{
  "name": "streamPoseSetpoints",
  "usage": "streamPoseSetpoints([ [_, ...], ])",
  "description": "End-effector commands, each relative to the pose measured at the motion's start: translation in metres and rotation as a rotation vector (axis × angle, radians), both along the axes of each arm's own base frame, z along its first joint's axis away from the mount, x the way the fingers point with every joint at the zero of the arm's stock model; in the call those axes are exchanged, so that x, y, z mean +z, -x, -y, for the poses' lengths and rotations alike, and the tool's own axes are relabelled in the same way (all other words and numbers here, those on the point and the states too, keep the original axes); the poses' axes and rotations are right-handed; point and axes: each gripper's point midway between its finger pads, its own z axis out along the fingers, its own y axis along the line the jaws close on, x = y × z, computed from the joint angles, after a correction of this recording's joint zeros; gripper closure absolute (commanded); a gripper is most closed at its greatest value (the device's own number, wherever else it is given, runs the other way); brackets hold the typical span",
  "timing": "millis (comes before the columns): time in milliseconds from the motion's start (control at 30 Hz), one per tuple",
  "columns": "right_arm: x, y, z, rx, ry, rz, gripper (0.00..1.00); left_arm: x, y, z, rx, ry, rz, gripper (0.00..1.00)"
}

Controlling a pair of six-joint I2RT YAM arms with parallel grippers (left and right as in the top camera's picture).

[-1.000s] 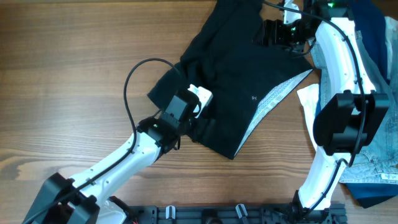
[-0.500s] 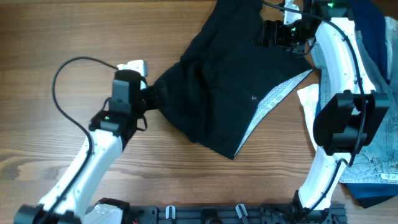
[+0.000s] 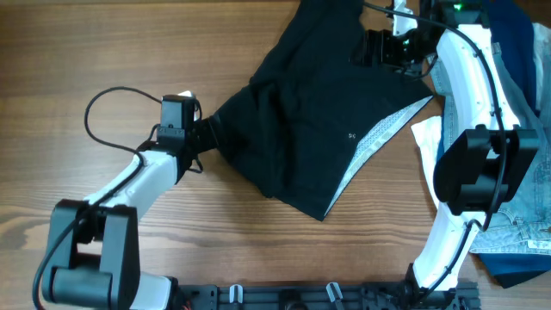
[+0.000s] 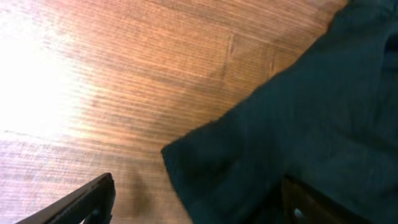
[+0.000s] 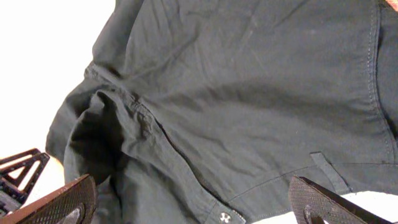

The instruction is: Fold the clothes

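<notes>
The black shorts (image 3: 301,112) lie spread on the wooden table, with a strip of white lining (image 3: 379,138) showing at their right edge. My left gripper (image 3: 205,135) is open at the shorts' left corner. In the left wrist view that corner (image 4: 205,162) lies between the spread fingers (image 4: 196,186). My right gripper (image 3: 372,47) is open over the waist at the upper right. The right wrist view shows the waistband (image 5: 249,93), a small button (image 5: 222,217) and the wide-open fingers (image 5: 193,186).
Pale blue denim (image 3: 525,215) and a dark blue garment (image 3: 516,26) are piled at the right edge, under the right arm. A white piece of cloth (image 3: 426,138) lies beside the shorts. The left arm's cable (image 3: 103,103) loops over bare wood on the left.
My left gripper moved from the shorts' lower middle to their left corner, and the arm has since swung lower. The right arm has not moved.
</notes>
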Motion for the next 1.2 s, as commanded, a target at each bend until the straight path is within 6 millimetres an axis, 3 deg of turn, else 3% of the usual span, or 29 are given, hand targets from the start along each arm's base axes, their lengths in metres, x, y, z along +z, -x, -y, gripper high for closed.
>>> streamPoseSetpoints([
  [0,0.004,0.001,0.0,0.014,0.025,0.015,0.01,-0.007,-0.006,-0.007,0.003,-0.049,0.003,0.15],
  [267,0.004,0.001,0.0,0.015,0.025,0.016,0.01,-0.008,-0.014,-0.005,-0.02,-0.06,0.032,0.18],
  [533,0.003,0.001,0.004,0.008,0.05,0.012,0.02,-0.005,-0.019,-0.005,-0.019,-0.057,0.059,0.28],
  [700,0.003,0.001,0.004,0.008,0.05,0.015,0.02,-0.012,-0.021,-0.001,-0.029,-0.042,0.053,0.37],
  [900,0.002,0.001,0.005,0.006,0.059,0.014,0.02,-0.025,-0.02,0.003,-0.043,-0.026,0.031,0.4],
  [1000,0.002,0.0,0.007,0.004,0.065,0.014,0.02,-0.024,-0.021,0.003,-0.043,-0.025,0.035,0.52],
  [1133,0.002,0.001,0.006,0.004,0.065,0.014,0.02,-0.021,-0.025,0.003,-0.043,-0.023,0.054,0.92],
  [1167,0.002,0.001,0.006,0.003,0.065,0.014,0.02,-0.02,-0.027,0.004,-0.042,-0.022,0.064,0.96],
])
